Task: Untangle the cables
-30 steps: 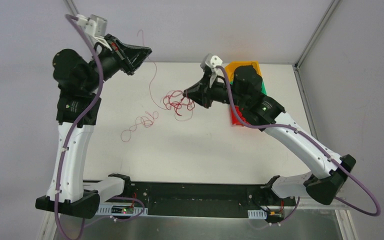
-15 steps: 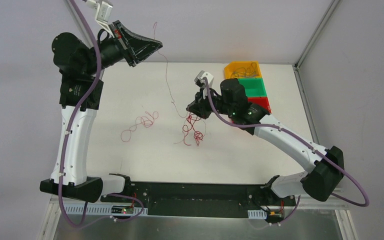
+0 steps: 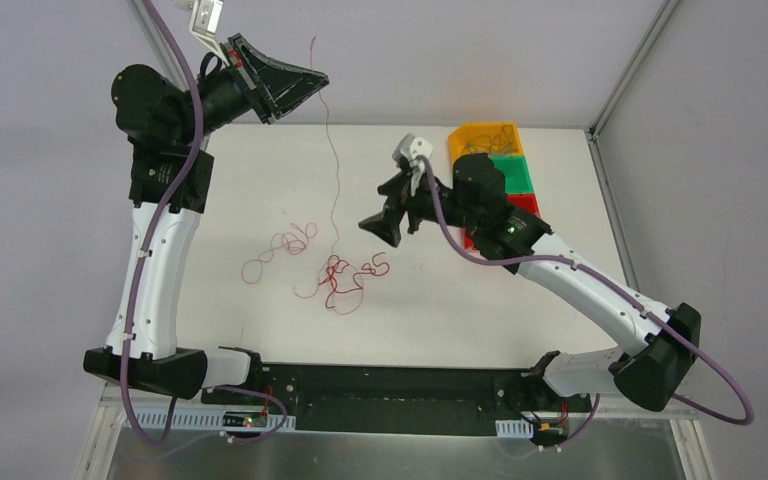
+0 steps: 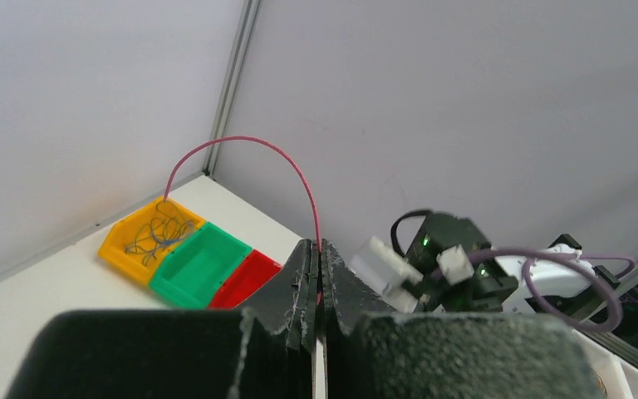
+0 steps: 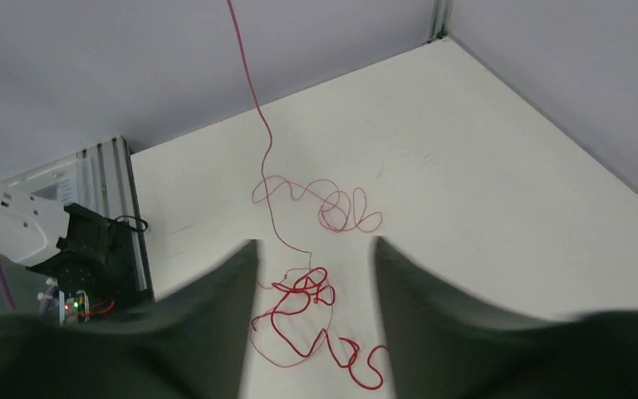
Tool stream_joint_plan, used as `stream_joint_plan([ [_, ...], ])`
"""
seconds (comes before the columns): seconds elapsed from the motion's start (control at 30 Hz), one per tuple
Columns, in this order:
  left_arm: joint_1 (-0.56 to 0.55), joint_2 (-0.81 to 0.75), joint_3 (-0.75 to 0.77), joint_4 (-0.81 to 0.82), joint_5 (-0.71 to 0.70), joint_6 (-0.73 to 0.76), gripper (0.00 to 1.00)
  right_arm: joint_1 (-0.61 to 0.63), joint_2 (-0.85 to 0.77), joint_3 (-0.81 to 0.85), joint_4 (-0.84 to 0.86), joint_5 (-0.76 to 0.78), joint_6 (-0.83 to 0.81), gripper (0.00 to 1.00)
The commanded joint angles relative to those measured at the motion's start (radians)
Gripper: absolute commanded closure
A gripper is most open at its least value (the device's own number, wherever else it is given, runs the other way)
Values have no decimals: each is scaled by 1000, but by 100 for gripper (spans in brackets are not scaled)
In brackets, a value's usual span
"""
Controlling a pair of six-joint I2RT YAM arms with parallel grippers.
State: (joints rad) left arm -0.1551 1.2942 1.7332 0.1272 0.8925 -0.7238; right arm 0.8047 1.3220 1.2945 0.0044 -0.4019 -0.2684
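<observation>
The left gripper [image 4: 318, 251], raised high over the far edge of the white table [image 3: 480, 310], is pinched tight on one hair-thin red curly wire [image 3: 330, 170]. That wire hangs down into the knotted clump of red wires [image 3: 342, 282] lying on the table. The right gripper [image 5: 316, 245] hovers above the clump with its fingers apart and empty. One strand is apparently being drawn free. The next move likely calls for pinning the clump while the left arm lifts further.
</observation>
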Motion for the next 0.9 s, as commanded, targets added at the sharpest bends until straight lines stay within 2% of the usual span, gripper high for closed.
stream_joint_plan([
  [0.0, 8, 17, 93, 55, -15, -37, 100, 66, -32, -153, 18, -40, -125, 12],
  [0.13, 8, 56, 186, 61, -13, -59, 100, 89, 48, -239, 200, 26, -195, 12],
  [0.3, 6, 81, 251, 43, -21, -47, 100, 89, 245, -177, 415, 66, -183, 13],
  [0.4, 3, 78, 253, 29, -24, -35, 100, 89, 356, -104, 499, 115, -157, 24],
  [0.43, 4, 74, 253, 22, -26, -26, 100, 89, 387, -84, 527, 137, -162, 37],
  [0.5, 5, 66, 251, -8, -36, 8, 100, 86, 421, -74, 574, 183, -189, 94],
  [0.53, 5, 58, 245, -28, -50, 30, 100, 81, 418, -78, 588, 197, -196, 100],
  [0.6, 8, 33, 204, -82, -93, 74, 100, 69, 373, -78, 549, 169, -195, 100],
  [0.67, 23, -6, 128, -114, -151, 115, 100, 67, 290, -16, 443, 133, -152, 100],
  [0.73, 40, -39, 40, -141, -207, 144, 100, 69, 211, 119, 298, 79, -90, 100],
  [0.87, 67, -77, -145, -168, -272, 165, 100, 71, 171, 407, 41, 2, 13, 100],
])
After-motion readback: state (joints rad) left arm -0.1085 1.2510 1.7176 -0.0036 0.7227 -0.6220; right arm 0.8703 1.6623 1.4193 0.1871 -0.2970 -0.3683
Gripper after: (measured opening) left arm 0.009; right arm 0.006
